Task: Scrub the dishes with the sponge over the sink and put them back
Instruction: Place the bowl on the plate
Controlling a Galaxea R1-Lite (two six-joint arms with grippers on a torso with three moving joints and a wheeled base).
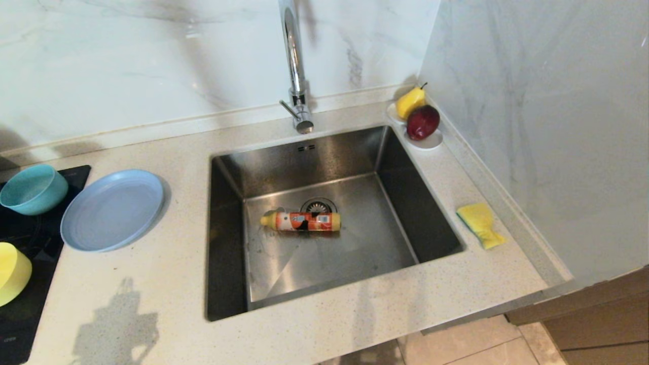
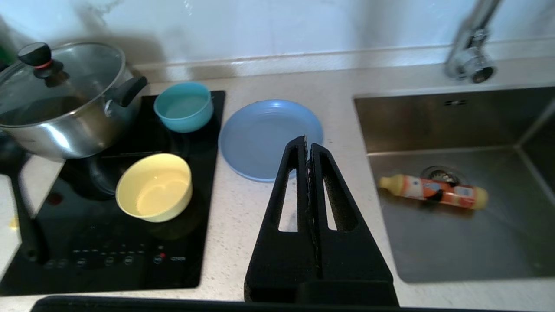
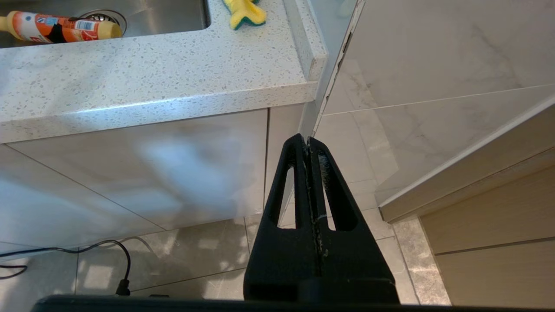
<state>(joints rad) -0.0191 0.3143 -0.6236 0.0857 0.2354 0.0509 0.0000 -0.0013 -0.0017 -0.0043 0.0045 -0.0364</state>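
A grey-blue plate (image 1: 112, 209) (image 2: 265, 136) lies on the counter left of the sink (image 1: 329, 167) (image 2: 438, 121). On the black hob stand a teal bowl (image 1: 33, 188) (image 2: 184, 106) and a pale yellow bowl (image 1: 11, 272) (image 2: 154, 186). The yellow sponge (image 1: 480, 223) (image 3: 245, 12) with its green side lies on the counter right of the sink. My left gripper (image 2: 307, 139) is shut and empty, above the counter in front of the plate. My right gripper (image 3: 307, 139) is shut and empty, in front of the counter, higher than its top. Neither gripper shows in the head view.
An orange detergent bottle (image 1: 300, 221) (image 2: 433, 192) (image 3: 58, 28) lies in the basin by the drain. A chrome faucet (image 1: 296, 66) stands behind the sink. A lidded steel pot (image 2: 65, 104) sits on the hob (image 2: 108, 242). A white dish with fruit (image 1: 428, 141) is at the back right corner.
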